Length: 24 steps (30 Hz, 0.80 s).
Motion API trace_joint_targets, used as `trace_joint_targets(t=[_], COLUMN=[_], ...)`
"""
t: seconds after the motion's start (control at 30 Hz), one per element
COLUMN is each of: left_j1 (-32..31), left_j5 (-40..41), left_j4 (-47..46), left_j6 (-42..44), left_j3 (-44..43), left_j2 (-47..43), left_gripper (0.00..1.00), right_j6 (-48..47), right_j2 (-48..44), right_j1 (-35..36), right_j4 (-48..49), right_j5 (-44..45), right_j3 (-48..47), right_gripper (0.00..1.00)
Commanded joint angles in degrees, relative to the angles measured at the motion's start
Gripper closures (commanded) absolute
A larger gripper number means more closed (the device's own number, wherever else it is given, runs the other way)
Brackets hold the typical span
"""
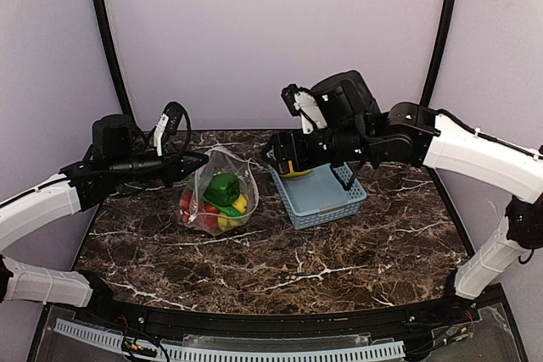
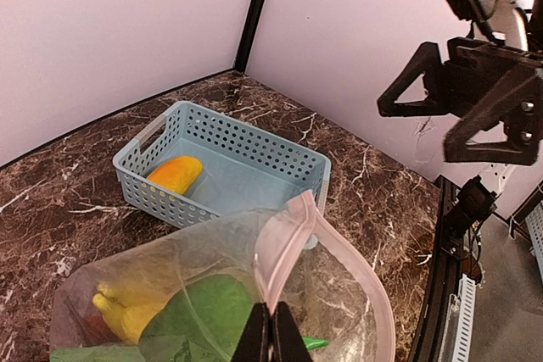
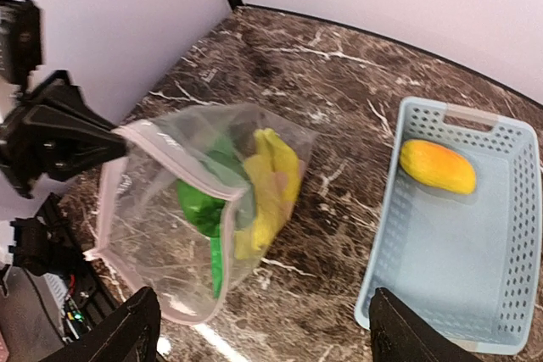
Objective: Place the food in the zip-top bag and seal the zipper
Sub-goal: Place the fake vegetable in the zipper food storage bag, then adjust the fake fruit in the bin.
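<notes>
Left of centre in the overhead view, the left gripper (image 1: 202, 158) is pinching the zipper (image 2: 265, 247) with its fingers closed tight. It is hanging the zip-top bag (image 1: 244, 174) upright so the mouth is gaping toward the other arm. Green, yellow and red food (image 1: 223, 190) is sitting inside. The right gripper (image 1: 278, 155) is hovering with fingers spread wide and carrying nothing, between the bag and the blue basket (image 1: 327, 214). There the orange piece (image 3: 437, 167) is lying, probably next to go. No legible writing or label is showing.
</notes>
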State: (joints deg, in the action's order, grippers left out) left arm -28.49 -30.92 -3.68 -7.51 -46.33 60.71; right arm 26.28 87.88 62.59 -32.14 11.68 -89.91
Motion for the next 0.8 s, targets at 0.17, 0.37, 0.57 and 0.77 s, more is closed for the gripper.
trace_joint_targets(t=[0.17,0.37,0.57,0.77], left_j1=[0.3,0.3,0.3,0.3], left_j5=[0.4,0.7,1.1,1.2], left_j4=[0.3,0.5,0.8,1.1], left_j6=[0.8,1.1,1.6,1.9], left_j3=[1.1,1.2,1.1,0.8], left_j2=[-0.3,-0.4,-0.3,0.9], left_gripper=[0.99,0.99,0.99,0.99], right_j6=[-0.5,-2.4,-6.0,-9.5], right_j2=[5.3,10.5,16.2,21.0], right_j1=[-10.9,-16.7,-22.8,-28.2], right_j4=[-8.0,-6.4,-4.0,2.2], right_j5=[-4.0,-7.8,-12.1,-18.9], right_j3=[2.0,2.0,0.5,-0.6], right_gripper=[0.18,0.18,0.18,0.18])
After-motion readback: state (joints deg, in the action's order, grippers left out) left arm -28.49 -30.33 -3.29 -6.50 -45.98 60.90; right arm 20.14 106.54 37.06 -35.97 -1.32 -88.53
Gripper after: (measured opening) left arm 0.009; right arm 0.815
